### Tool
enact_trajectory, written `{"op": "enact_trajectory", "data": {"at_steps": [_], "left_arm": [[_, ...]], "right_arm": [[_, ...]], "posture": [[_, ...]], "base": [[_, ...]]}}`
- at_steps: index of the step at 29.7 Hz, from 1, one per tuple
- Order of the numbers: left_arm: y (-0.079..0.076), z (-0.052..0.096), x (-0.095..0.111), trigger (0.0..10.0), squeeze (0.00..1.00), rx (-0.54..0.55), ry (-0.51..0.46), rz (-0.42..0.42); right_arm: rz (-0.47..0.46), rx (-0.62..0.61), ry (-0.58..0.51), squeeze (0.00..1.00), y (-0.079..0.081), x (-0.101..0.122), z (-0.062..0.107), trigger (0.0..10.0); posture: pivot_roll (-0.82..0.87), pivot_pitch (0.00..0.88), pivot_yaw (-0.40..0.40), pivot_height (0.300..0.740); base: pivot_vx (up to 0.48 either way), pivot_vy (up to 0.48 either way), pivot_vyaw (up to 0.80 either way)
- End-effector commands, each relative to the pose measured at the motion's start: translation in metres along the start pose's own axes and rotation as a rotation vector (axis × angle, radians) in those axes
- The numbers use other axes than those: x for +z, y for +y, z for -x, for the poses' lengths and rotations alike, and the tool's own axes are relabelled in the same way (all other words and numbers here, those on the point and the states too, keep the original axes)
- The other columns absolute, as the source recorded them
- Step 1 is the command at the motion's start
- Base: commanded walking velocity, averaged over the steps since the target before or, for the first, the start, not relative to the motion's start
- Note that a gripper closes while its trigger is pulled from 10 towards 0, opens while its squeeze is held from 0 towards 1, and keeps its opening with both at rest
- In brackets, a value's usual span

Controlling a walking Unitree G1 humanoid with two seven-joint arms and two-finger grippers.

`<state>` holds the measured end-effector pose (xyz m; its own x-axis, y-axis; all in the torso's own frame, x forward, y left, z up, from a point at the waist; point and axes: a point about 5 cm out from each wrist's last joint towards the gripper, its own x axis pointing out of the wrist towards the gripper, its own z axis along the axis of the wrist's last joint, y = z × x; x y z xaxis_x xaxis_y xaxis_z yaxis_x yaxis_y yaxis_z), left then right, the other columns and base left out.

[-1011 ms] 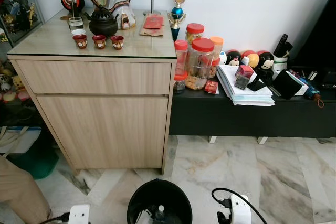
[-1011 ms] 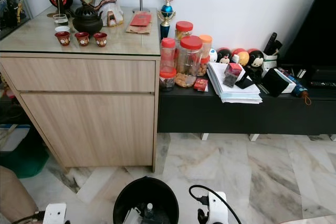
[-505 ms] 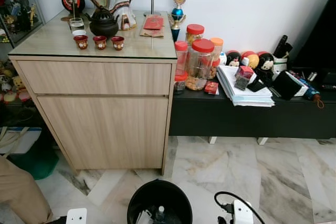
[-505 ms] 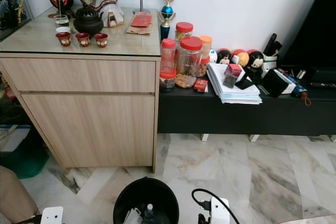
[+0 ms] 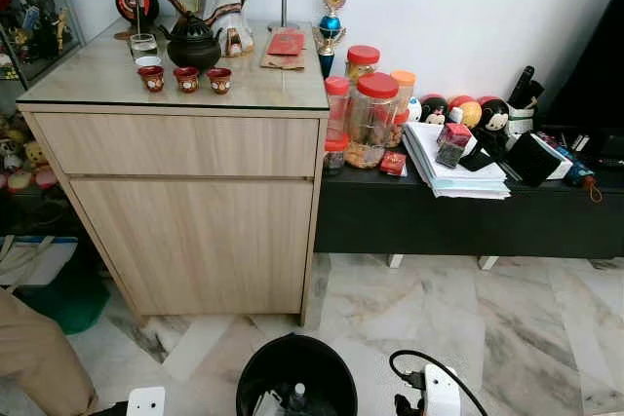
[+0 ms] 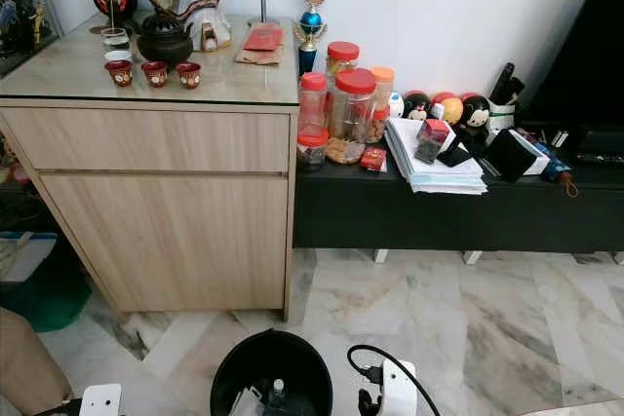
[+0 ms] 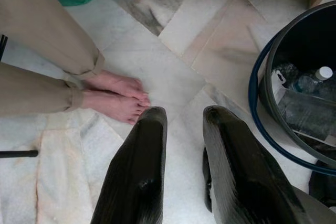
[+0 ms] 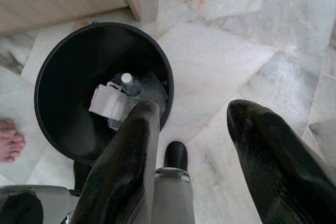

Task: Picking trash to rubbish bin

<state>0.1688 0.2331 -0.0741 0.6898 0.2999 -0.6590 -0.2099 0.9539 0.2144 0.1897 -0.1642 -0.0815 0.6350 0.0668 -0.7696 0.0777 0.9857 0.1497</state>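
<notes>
A round black rubbish bin (image 5: 296, 377) stands on the marble floor just in front of me, between my two arms. Inside it lie a clear plastic bottle (image 8: 126, 78) with a white cap and a white piece of packaging (image 8: 107, 102). My right gripper (image 8: 194, 109) hangs open beside the bin's rim (image 8: 52, 66), above bare floor, with nothing between its fingers. On the bin's other side my left gripper (image 7: 185, 115) points down at the tiles, its fingers a little apart and holding nothing.
A person in beige trousers (image 7: 42, 35) stands barefoot (image 7: 115, 95) close to my left gripper. A light wooden cabinet (image 5: 195, 211) stands straight ahead. To its right, a low black bench (image 5: 468, 216) carries jars and papers. A green tub (image 5: 58, 294) sits on the floor at left.
The head view has shifted slightly and both wrists sit a touch lower at the bottom edge. The bin and its contents look unchanged.
</notes>
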Motion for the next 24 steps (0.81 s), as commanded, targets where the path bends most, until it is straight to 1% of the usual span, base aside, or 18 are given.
{"op": "enact_trajectory", "data": {"at_steps": [1,21,24], "left_arm": [[-0.0003,0.0021,-0.0053,10.0,0.00,-0.008,0.012,-0.007],[0.0009,0.0023,-0.0055,10.0,0.00,-0.005,0.010,0.007],[0.0007,0.0026,-0.0060,10.0,0.00,-0.007,0.010,0.011]], "right_arm": [[0.008,0.002,-0.023,0.00,-0.0005,0.0051,-0.0006,10.0],[-0.008,-0.014,-0.026,0.00,-0.0036,0.0051,-0.0001,10.0],[-0.008,-0.014,-0.028,0.00,-0.0036,0.0060,-0.0003,10.0]], "posture": [[0.05,0.000,-0.088,0.740],[0.05,0.000,-0.088,0.740],[0.05,0.000,-0.088,0.740]], "base": [[0.000,0.000,0.00],[0.000,0.000,0.00],[-0.255,0.000,0.00]]}}
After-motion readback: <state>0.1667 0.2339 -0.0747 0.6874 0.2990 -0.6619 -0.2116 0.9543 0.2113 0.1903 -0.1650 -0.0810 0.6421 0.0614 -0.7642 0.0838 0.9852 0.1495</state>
